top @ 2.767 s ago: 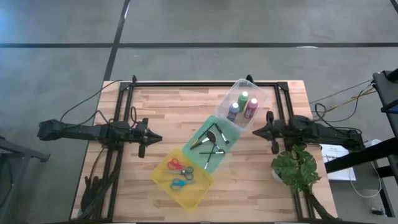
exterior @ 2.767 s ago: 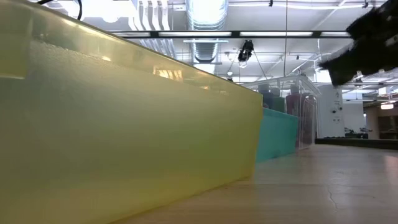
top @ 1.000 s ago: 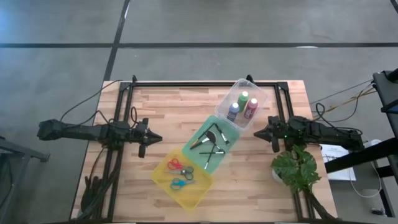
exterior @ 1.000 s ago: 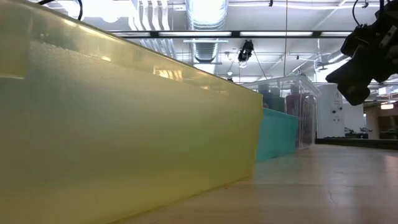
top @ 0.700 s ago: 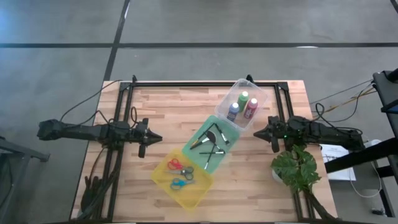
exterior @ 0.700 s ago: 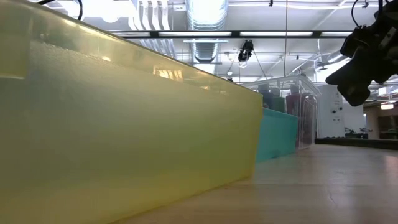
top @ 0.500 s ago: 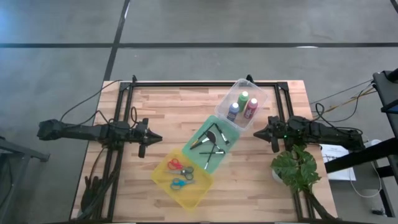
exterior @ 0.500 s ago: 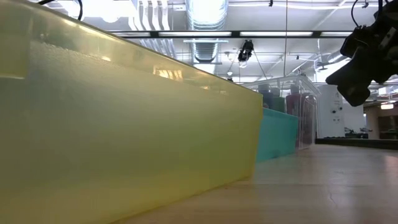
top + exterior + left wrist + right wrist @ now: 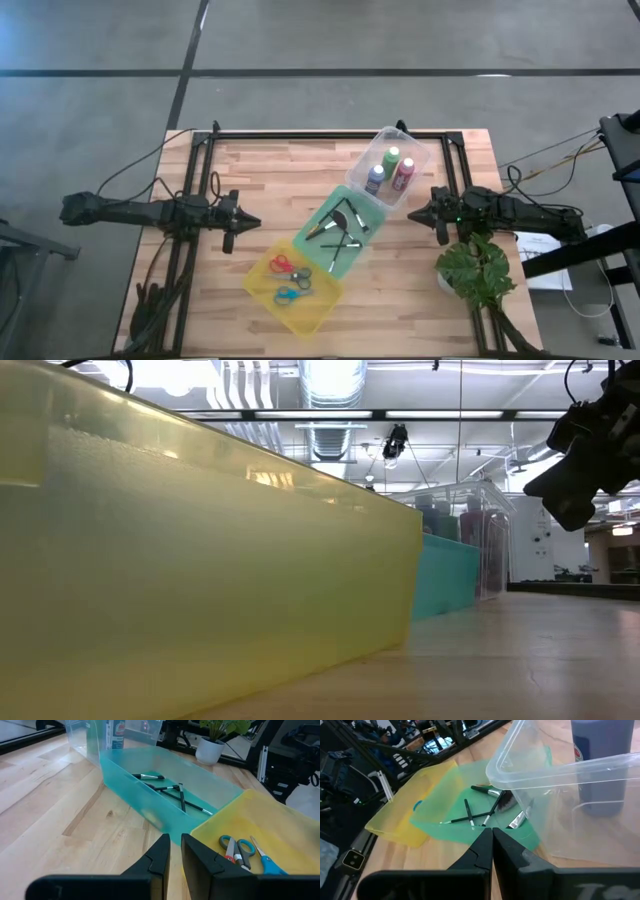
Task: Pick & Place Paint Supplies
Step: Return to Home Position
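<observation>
Where bins sit: pale wood-plank table (image 9: 280,170); beyond, grey floor (image 9: 320,40).

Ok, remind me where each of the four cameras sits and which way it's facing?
High: overhead, looking down; both arms beside the three bins.
Low: table level, against the yellow bin; right end effector hanging.
Left wrist: past left end effector, toward green bin.
Right wrist: past right end effector, toward clear bin.
Both wrists share the brushes.

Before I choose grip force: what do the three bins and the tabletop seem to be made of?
Clear bin, green bin and yellow bin: likely thin, glossy, translucent plastic; contents and light show through. Tabletop: pale wood, probably butcher block, with visible grain and joined strips.
</observation>
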